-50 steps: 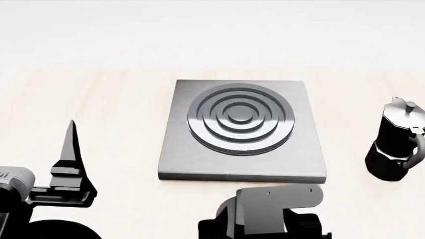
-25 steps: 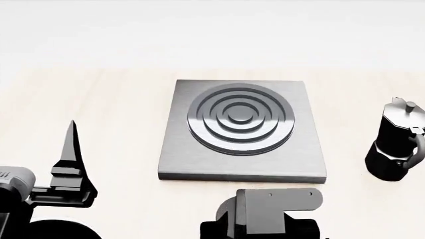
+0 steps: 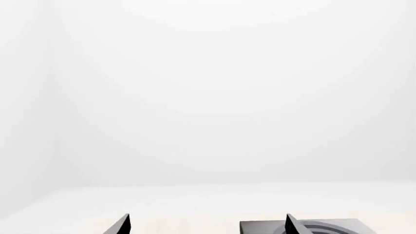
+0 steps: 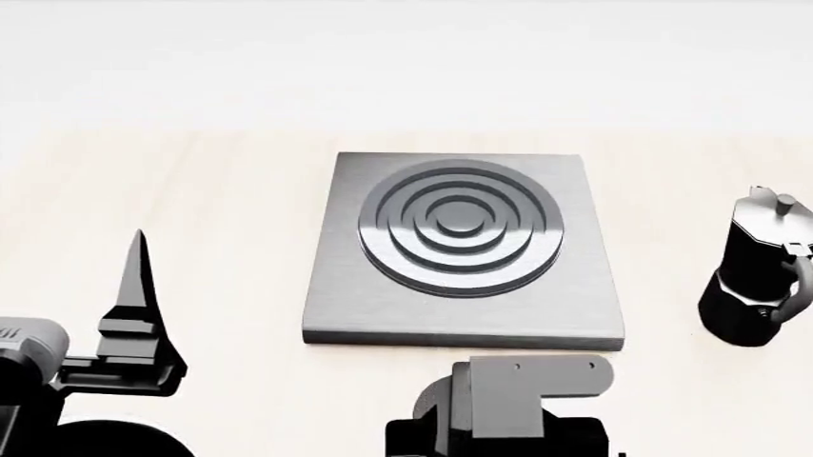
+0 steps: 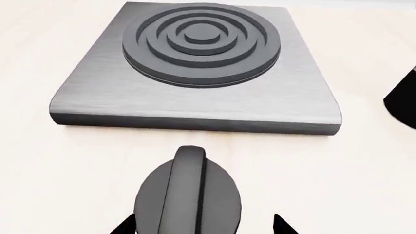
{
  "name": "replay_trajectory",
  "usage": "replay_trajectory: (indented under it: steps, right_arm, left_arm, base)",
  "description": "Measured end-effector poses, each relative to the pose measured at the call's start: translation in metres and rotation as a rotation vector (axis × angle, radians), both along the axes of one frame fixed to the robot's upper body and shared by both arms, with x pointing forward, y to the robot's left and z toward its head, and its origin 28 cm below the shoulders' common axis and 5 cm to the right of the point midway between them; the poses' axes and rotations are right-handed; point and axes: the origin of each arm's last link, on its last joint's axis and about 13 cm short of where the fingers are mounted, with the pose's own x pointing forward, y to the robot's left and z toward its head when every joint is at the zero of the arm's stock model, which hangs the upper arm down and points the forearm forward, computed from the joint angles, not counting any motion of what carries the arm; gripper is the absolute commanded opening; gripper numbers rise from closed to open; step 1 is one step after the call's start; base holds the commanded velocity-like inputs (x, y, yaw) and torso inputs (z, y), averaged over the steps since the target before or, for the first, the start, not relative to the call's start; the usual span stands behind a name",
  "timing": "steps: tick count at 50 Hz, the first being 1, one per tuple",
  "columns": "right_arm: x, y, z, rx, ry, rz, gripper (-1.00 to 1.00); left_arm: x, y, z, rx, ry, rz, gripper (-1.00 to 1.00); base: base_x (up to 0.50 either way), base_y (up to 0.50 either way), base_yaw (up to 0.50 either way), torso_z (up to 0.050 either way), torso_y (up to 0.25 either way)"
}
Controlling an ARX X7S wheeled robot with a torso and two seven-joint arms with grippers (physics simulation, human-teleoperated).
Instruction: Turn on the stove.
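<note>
The stove (image 4: 464, 249) is a square brushed grey slab with a raised ring burner, in the middle of the table. It also shows in the right wrist view (image 5: 195, 73). Its round ridged knob (image 5: 188, 192) lies on the table just in front of the slab's front edge. In the head view my right arm (image 4: 521, 400) hides part of the knob. My right gripper (image 5: 201, 226) is open, with one fingertip on each side of the knob. My left gripper (image 4: 133, 305) is open and empty, left of the stove; in the left wrist view (image 3: 206, 226) only its tips show.
A black moka pot (image 4: 760, 281) stands on the light wooden table (image 4: 216, 209) to the right of the stove; its edge shows in the right wrist view (image 5: 403, 100). A white wall lies beyond the table.
My right wrist has turned slightly and levelled out in front of the stove. The left arm, the stove and the moka pot have not moved.
</note>
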Motion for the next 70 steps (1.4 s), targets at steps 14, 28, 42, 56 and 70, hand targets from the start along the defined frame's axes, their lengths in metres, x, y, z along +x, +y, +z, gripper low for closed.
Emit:
replay_trajectory:
  steps: [14, 28, 42, 56, 70]
  right_arm:
    - [0.006, 0.000, -0.007, -0.010, 0.022, -0.001, 1.00]
    - [0.010, -0.001, -0.014, -0.016, 0.040, 0.001, 1.00]
    - [0.015, -0.002, -0.019, -0.013, 0.053, 0.013, 1.00]
    - [0.018, -0.004, -0.023, -0.009, 0.072, 0.019, 1.00]
    - [0.020, -0.005, -0.028, -0.006, 0.093, 0.022, 1.00]
  left_arm:
    - [0.000, 0.001, 0.000, -0.001, -0.001, 0.003, 1.00]
    - [0.000, 0.000, 0.000, 0.000, 0.000, 0.005, 1.00]
    - [0.000, 0.000, 0.000, 0.001, 0.001, 0.004, 1.00]
    - [0.000, 0.000, 0.000, 0.001, 0.001, 0.003, 1.00]
    - [0.001, 0.000, -0.001, 0.001, 0.001, 0.003, 1.00]
  base:
    - [0.00, 0.00, 0.00, 0.000, 0.000]
    - [0.00, 0.00, 0.00, 0.000, 0.000]
    - [0.00, 0.00, 0.00, 0.000, 0.000]
    - [0.00, 0.00, 0.00, 0.000, 0.000]
    - [0.00, 0.00, 0.00, 0.000, 0.000]
